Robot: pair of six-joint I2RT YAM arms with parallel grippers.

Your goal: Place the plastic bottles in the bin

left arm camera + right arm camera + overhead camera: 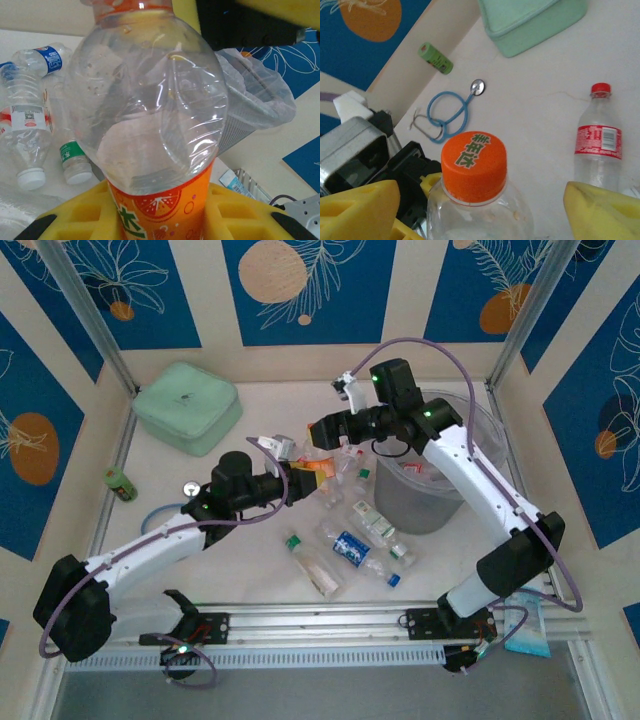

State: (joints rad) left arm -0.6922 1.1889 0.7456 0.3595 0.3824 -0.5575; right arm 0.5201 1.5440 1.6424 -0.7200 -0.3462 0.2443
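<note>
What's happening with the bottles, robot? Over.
Left gripper shut on orange-capped bottle. Right gripper open, straddling its cap. Bin close, right arm crossing over it.

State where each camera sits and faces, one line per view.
Top external: above and behind the bases, looking down at the table, bin, left arm and right arm.
Left wrist: looks along the left hand at the orange-labelled bottle it grips, bin beyond.
Right wrist: looks down on that bottle's cap, the right hand open around it.
Shared: both wrist views show that bottle.

The right arm [470, 480] spans the bin [415, 505] (bottles [352, 548] crowd its foot).
</note>
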